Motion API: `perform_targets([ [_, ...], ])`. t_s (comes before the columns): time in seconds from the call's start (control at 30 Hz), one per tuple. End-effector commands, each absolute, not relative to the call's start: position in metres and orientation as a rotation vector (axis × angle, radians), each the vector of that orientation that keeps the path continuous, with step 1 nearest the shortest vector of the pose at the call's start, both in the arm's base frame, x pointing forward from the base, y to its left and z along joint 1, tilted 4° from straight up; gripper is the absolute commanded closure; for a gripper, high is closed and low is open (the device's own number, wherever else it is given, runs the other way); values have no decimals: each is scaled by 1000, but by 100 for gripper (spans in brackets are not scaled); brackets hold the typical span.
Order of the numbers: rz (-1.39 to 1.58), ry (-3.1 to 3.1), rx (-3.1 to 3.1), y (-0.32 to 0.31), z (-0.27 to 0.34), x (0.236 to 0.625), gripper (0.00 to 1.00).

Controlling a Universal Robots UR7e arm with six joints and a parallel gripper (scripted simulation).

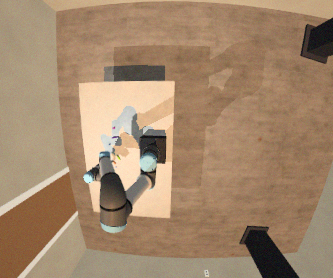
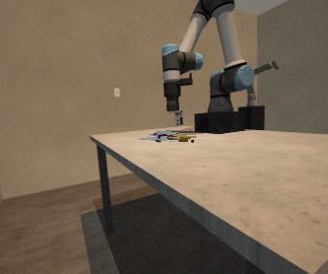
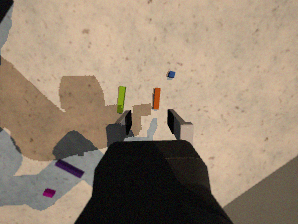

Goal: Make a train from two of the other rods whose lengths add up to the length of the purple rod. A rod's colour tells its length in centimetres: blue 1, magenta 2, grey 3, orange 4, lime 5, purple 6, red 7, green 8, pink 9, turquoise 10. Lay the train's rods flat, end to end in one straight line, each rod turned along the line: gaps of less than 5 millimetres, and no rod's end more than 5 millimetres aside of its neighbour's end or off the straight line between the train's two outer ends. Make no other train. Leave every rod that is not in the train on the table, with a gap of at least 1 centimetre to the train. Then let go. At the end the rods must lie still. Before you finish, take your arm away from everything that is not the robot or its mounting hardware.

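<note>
My gripper (image 3: 149,117) (image 2: 178,124) is open, with nothing between the fingers, above the table. Beyond the fingertips in the wrist view, the orange rod (image 3: 156,98) lies flat, just right of the middle between them. The lime rod (image 3: 121,99) (image 1: 119,157) lies roughly parallel to its left, apart from it. A small blue rod (image 3: 171,74) (image 2: 192,141) lies up and right of the orange one. The purple rod (image 3: 69,168) lies slanted at lower left, with the magenta rod (image 3: 49,192) (image 1: 113,128) below it. No grey rod shows in the wrist view; the gripper body hides part of the table.
The rods lie on the pale table (image 1: 153,202) (image 2: 257,163) (image 3: 240,75). Shadows of the arm cover the area around the purple and magenta rods. A table edge crosses the lower right of the wrist view. The arm's dark base block (image 2: 220,122) stands behind the rods.
</note>
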State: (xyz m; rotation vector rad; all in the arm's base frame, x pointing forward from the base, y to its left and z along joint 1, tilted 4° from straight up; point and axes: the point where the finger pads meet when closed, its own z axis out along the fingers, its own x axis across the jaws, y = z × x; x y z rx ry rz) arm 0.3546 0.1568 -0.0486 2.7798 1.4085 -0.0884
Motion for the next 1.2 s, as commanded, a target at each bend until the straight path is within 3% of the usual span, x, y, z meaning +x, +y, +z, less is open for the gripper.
perform_targets([
  [0.0, -89, 1337, 2808, 168, -50, 352, 0],
  [0.53, -89, 1271, 2836, 178, -51, 348, 0],
  [0.57, -89, 1271, 2836, 178, -51, 348, 46],
  [1.17, -89, 1271, 2836, 178, -51, 348, 46],
])
